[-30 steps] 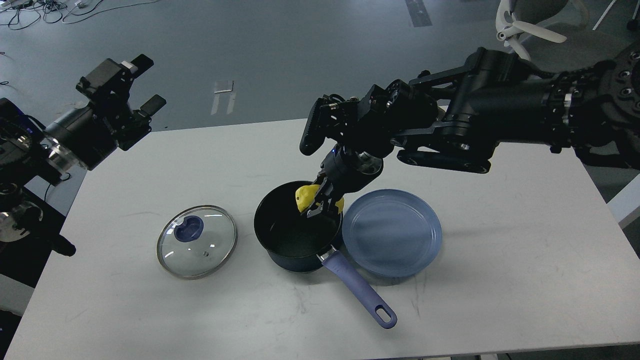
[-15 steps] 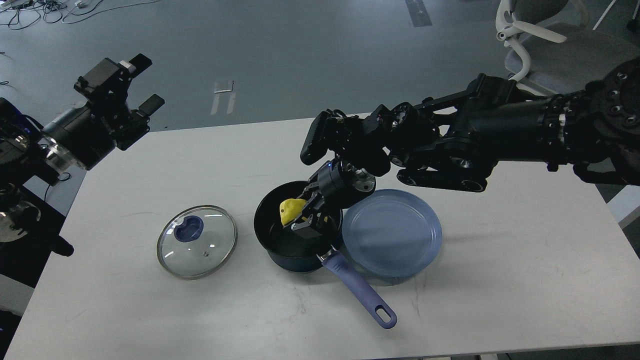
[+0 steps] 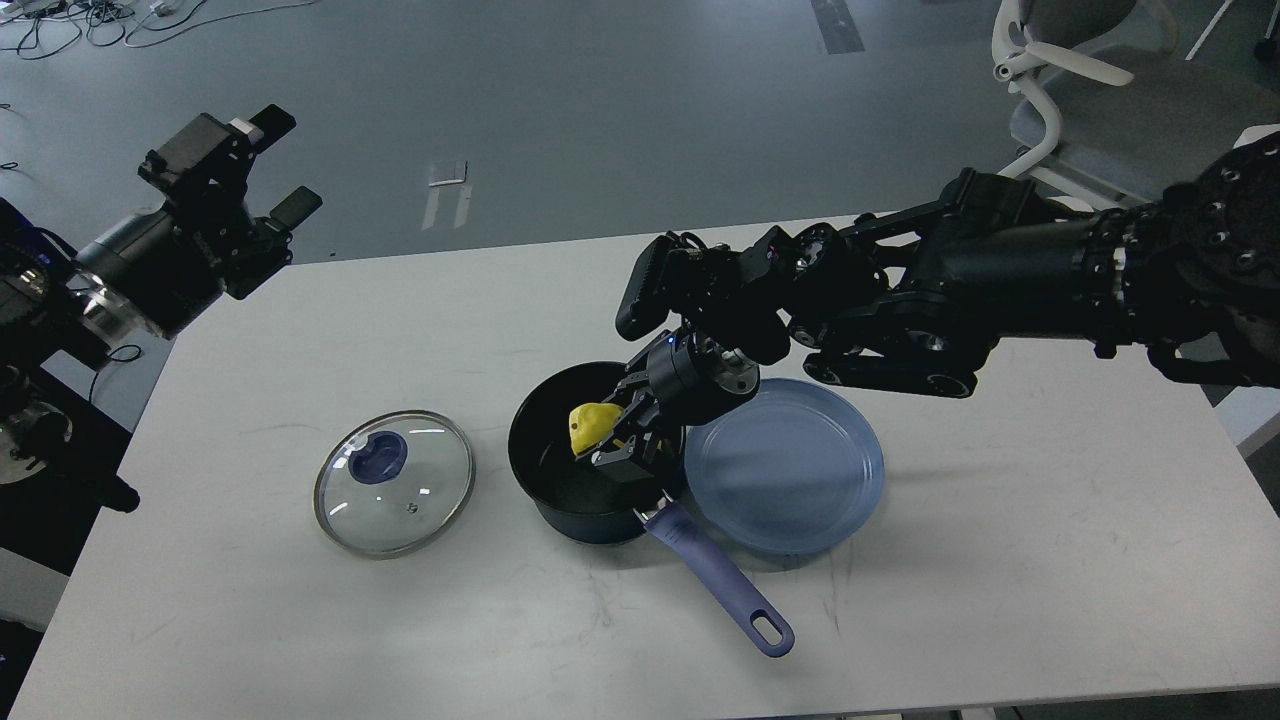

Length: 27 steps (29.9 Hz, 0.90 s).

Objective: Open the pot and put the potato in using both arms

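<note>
The dark navy pot [image 3: 548, 505] stands uncovered at the table's middle, its lavender handle [image 3: 716, 581] pointing front right. My right gripper [image 3: 612, 440] reaches down into the pot's mouth from the right and is partly open around the yellow potato [image 3: 590, 423], which sits inside the rim, above the black bottom. My left gripper [image 3: 283, 163] is open and empty, raised beyond the table's far left corner, well away from the pot.
The glass lid [image 3: 393, 482] with a blue knob lies flat on the table left of the pot. A flat blue plate [image 3: 785, 465] lies right against the pot's right side. A white chair [image 3: 1040, 75] stands beyond the table at the back right.
My right gripper has shifted the potato slightly within the pot's mouth. My right arm has dropped lower. My left gripper has drifted slightly left.
</note>
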Available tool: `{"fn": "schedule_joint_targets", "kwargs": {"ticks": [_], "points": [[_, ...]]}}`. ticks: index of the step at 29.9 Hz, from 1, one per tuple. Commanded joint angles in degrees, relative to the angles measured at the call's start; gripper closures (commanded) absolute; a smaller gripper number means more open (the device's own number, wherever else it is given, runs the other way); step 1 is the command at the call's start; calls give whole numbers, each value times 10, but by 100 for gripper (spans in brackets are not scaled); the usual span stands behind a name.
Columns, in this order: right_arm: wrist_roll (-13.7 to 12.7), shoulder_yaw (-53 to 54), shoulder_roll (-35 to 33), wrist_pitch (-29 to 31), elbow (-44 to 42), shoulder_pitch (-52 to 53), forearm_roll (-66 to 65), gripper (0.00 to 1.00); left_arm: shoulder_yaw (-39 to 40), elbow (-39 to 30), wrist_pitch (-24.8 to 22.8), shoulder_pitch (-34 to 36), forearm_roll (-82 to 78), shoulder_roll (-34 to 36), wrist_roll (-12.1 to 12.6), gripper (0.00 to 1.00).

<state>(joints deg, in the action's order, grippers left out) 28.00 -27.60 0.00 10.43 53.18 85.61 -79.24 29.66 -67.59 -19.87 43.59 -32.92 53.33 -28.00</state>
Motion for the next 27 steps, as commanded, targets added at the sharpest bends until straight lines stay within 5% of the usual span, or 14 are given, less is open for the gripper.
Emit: {"fn": "schedule_joint_targets", "kwargs": {"ticks": [1,10,20,27], "points": [[0,0,0,-5,-4,-4,0,37,0,0,-2,-1,1,0,0,2],[0,0,0,-24,-8,-11,0,7,0,0,-2,-1,1,0,0,2],[0,5,0,-23,-32,3,6,6,1,1,-2,-1,1,0,0,2],[0,46,0,-19,-39,11,124,6,2,4,-2,-2,1,-4,0,2]]}}
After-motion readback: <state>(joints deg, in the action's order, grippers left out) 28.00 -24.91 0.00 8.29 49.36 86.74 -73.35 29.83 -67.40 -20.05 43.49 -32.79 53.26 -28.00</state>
